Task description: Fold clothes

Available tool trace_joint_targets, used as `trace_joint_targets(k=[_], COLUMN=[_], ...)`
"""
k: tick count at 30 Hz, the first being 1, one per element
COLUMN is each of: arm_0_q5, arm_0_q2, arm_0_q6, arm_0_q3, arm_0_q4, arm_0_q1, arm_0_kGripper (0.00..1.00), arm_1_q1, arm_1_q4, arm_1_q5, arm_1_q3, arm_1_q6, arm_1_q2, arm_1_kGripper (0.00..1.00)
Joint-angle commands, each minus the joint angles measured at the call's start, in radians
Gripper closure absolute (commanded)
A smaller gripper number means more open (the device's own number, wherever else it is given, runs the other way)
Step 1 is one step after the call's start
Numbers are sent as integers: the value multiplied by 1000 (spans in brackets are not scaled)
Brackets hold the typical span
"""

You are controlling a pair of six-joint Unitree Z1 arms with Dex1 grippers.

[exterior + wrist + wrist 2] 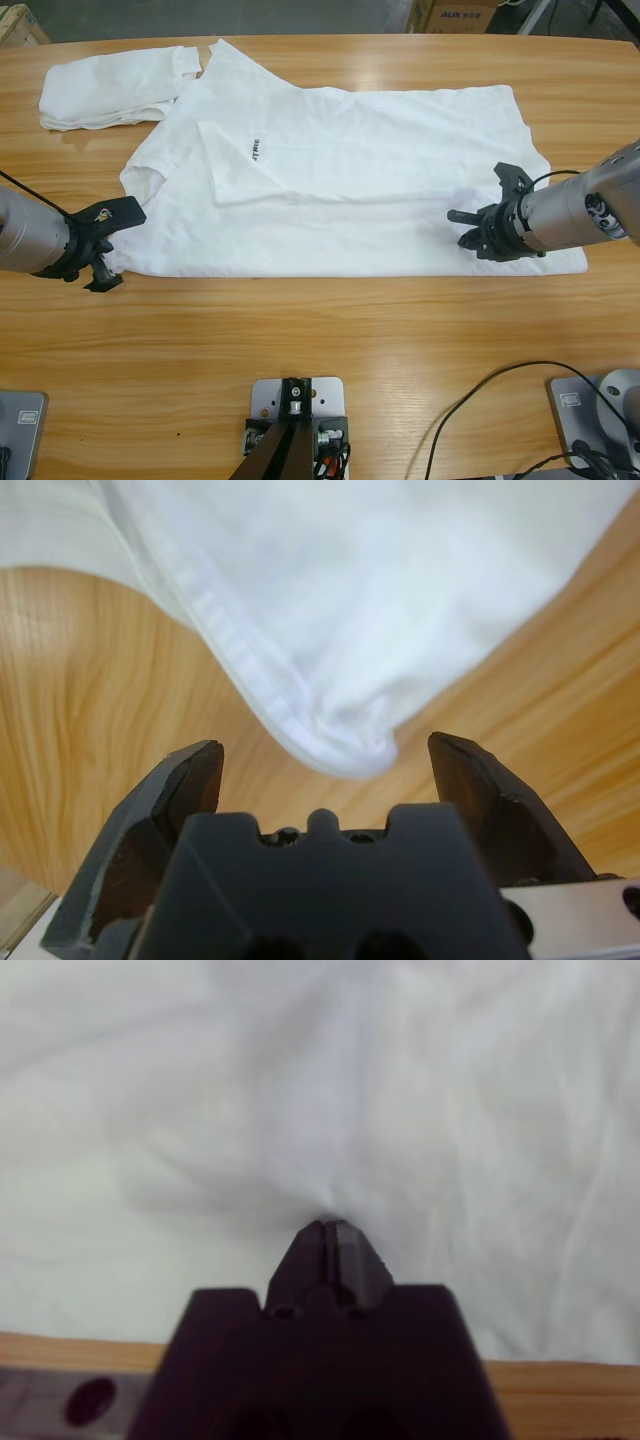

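- Across the middle of the table [330,330], I am seeing the lettered T-shirt [380,190] lying spread flat, its lower sleeve folded inward over the chest.
- At its left lower corner, I am watching the left gripper [106,248] sitting with jaws apart on either side of the hem corner [350,752], not touching it.
- I am reading the right gripper [470,228] as pressed together, pinching cloth near the shirt's right lower edge.
- The folded bundle [115,85] is lying at the far left corner, touching the shirt's sleeve.
- Bare wood is lying open along the near edge.
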Motion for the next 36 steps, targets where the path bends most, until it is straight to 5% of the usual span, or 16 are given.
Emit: trace_joint_targets(k=[1, 9, 18, 23, 27, 30, 31, 32, 33, 36], arm_0_q5=[45, 228, 236, 44, -85, -143, -189, -231, -253, -267], arm_0_q2=[32, -1, -189, -221, -178, -97, -72, -56, -48, -6], arm_0_q6=[-42, -52, -52, -59, -291, -520, -564, -596, -607, -624], arm_0_q3=[42, 57, 47, -5, -87, -61, -55, -55, -56, -51], arm_0_q4=[-65, -65, -62, -49, -46, -16, -16, -16, -16, -14], arm_0_q1=[11, 99, 306, 152, 46, 56, 66, 69, 69, 69], arm_0_kGripper=[207, 193, 197, 202, 208, 387, 553, 865, 1000, 1000], arm_1_q1=[7, 7, 6, 7, 7, 7, 7, 7, 7, 6], arm_1_q4=[-19, -27, -39, -38, -36, -37, -37, -36, -37, -38], arm_1_q5=[-9, -8, -6, -8, -9, -11, -11, -10, -9, -9], arm_1_q3=[43, 48, 54, 54, 55, 57, 56, 57, 57, 57], arm_1_q6=[0, 1, 1, 1, 1, 1, 1, 1, 1, 1], arm_1_q2=[63, 61, 61, 54, 47, 45, 46, 45, 45, 47], arm_1_kGripper=[1000, 1000, 1000, 1000, 1000, 1000, 1000, 1000, 1000, 1000])
